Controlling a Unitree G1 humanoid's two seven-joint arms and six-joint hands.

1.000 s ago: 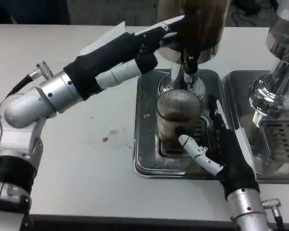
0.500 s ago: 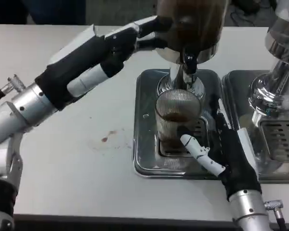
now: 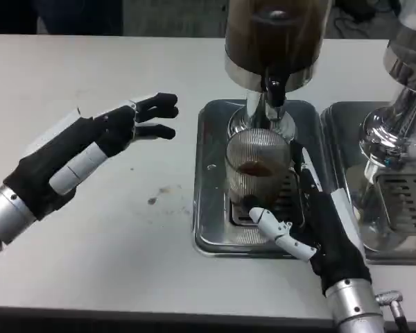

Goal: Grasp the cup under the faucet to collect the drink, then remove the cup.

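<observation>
Left hand (image 3: 104, 142) now off dispenser (image 3: 276, 41), pulled back over tabletop (image 3: 111, 229), fingers spread, holding nothing. Right hand (image 3: 312, 222) still open beside cup (image 3: 256, 173), which sits under faucet (image 3: 274, 89) on drip tray (image 3: 211, 208), partly filled. Pour likely finished; cup removal next.

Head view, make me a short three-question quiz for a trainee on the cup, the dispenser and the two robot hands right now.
1. True or false: the ribbed cup stands on the drip tray below the faucet of the drink dispenser.
2. Which robot hand is beside the cup? A) left B) right C) both
3. Fill in: the left robot hand hovers with spread fingers over the white ____.

Key:
1. True; dark drink shows inside the cup.
2. B; the right robot hand is open beside the cup's lower part.
3. Table; near small reddish stains.
</observation>
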